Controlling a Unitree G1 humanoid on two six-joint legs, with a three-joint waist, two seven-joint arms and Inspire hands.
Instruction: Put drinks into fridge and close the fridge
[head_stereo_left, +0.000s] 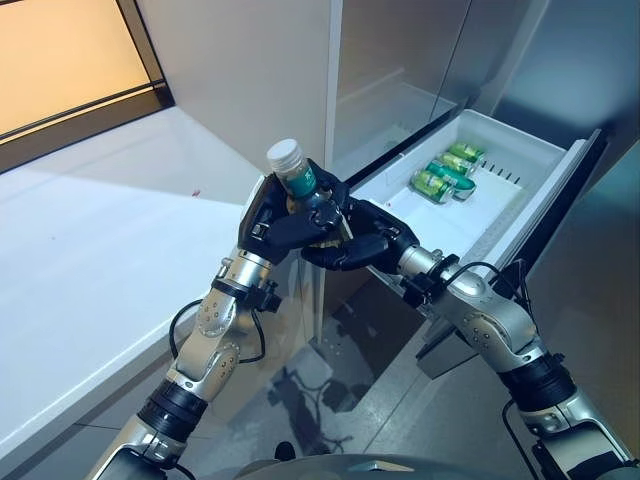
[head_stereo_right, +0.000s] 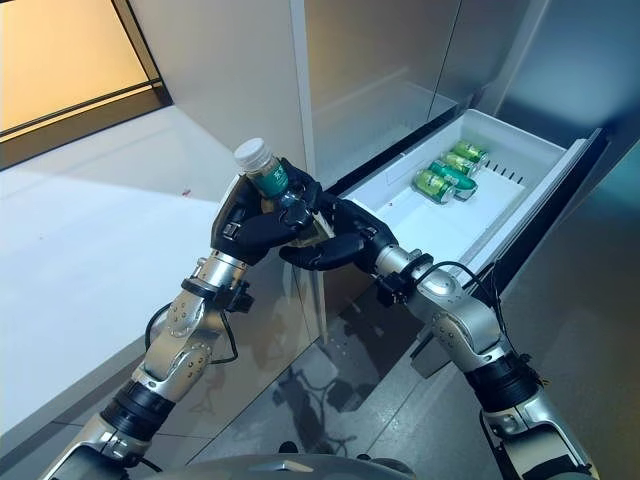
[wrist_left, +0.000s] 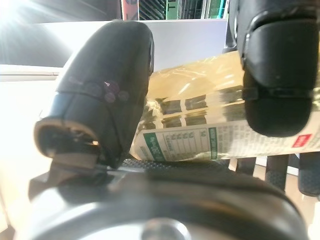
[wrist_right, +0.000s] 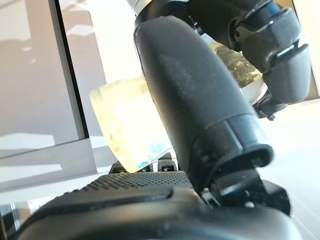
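Observation:
A drink bottle (head_stereo_left: 298, 178) with a white cap, a green label and pale yellow liquid is held up in front of the fridge, to the left of the open drawer. My left hand (head_stereo_left: 268, 226) is curled round its body; in the left wrist view the thumb (wrist_left: 105, 90) and a finger (wrist_left: 280, 65) press on the bottle (wrist_left: 200, 135). My right hand (head_stereo_left: 356, 246) meets it from the right and closes on the bottle's lower end (wrist_right: 130, 125) under its thumb (wrist_right: 190, 90). The white fridge drawer (head_stereo_left: 455, 228) stands pulled out, with green cans (head_stereo_left: 446, 174) at its far end.
A white counter (head_stereo_left: 90, 230) runs along the left under a dark-framed window (head_stereo_left: 70, 60). Tall grey fridge panels (head_stereo_left: 400, 50) rise behind the drawer. The drawer's dark front (head_stereo_left: 570, 195) juts out to the right over a glossy grey floor (head_stereo_left: 340, 380).

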